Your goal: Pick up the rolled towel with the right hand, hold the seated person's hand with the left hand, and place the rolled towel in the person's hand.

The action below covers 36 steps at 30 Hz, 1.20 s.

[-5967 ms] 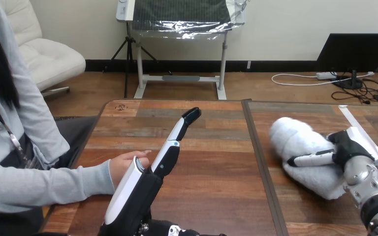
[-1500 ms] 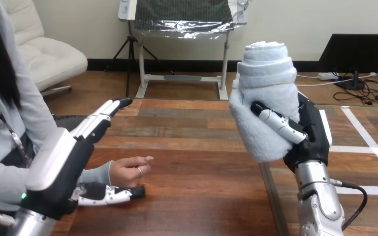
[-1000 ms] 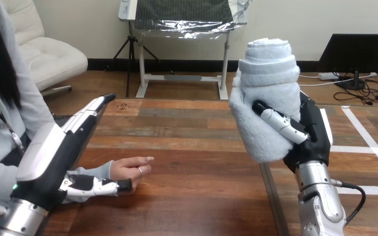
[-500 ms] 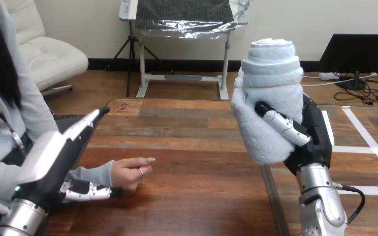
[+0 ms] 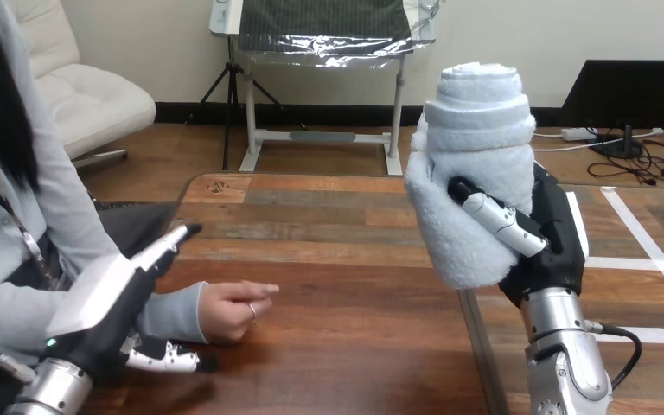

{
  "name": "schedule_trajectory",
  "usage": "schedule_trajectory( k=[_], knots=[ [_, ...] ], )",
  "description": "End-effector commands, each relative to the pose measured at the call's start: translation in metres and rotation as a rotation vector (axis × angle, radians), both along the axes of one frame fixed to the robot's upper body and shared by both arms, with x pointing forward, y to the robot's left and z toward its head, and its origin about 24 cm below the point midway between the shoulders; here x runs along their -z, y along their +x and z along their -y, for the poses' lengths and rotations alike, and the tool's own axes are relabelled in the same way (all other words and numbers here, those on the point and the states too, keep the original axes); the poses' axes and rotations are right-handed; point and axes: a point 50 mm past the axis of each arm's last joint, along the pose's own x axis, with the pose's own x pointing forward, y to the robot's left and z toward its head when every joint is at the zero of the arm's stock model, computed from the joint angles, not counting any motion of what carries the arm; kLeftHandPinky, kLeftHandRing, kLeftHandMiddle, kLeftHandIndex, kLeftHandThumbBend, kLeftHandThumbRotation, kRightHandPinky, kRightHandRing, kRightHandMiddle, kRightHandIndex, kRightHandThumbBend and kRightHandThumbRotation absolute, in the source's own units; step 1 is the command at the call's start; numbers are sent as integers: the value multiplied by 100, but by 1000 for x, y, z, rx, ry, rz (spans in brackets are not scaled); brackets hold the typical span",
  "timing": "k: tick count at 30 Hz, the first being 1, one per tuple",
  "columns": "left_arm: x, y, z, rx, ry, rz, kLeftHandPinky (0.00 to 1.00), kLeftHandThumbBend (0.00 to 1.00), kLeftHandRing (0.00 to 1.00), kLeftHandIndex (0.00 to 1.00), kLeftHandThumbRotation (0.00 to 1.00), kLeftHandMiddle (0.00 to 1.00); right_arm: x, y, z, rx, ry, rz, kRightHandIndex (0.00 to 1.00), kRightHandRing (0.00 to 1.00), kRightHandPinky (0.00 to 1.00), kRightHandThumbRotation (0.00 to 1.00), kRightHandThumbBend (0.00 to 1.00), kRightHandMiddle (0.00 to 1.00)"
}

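The right hand (image 5: 552, 238) is closed around the rolled towel (image 5: 475, 147). One of its fingers (image 5: 497, 220) lies across the front of the roll and the black palm is behind it. The towel stands upright in this grasp, above the table (image 5: 337, 259), at about 3 o'clock from the centre of the view. Its top end shows the spiral of the roll, and its lower end hangs past the hand.

The person's hand (image 5: 229, 307) rests on the table at about 8 o'clock from the centre. The towel is at about 2 o'clock from it, and the two are well apart.

The left hand (image 5: 108, 298) is open at about 9 o'clock from the person's hand. Its straight fingers (image 5: 173, 238) point to about 1 o'clock over the person's grey sleeve (image 5: 173, 311), and its thumb (image 5: 169, 359) reaches out on the near side of the wrist. It cannot be told if the left hand touches the sleeve.
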Motion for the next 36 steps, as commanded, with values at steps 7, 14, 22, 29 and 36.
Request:
schedule_trajectory(
  k=[7, 14, 22, 29, 36],
  knots=[
    [-19, 29, -6, -4, 81, 29, 81, 100, 90, 94, 10, 94, -31, 5, -5, -22, 24, 137, 33, 20, 16, 0, 65, 30],
    [-16, 33, -5, 7, 115, -19, 82, 100, 90, 93, 11, 94, -33, 2, -6, -22, 22, 144, 33, 20, 16, 0, 66, 29],
    [-12, 36, -4, 4, 140, -54, 82, 100, 90, 92, 11, 93, -34, -2, -6, -34, 18, 148, 32, 19, 15, 0, 65, 29],
    [-9, 40, -4, 2, 177, -110, 83, 100, 90, 92, 10, 93, -36, -6, -6, -42, 11, 157, 31, 19, 14, 0, 65, 29],
    [-8, 42, -3, 5, 197, -132, 83, 100, 90, 91, 8, 92, -36, -10, -7, -48, 17, 161, 31, 18, 14, 0, 65, 29]
  ],
)
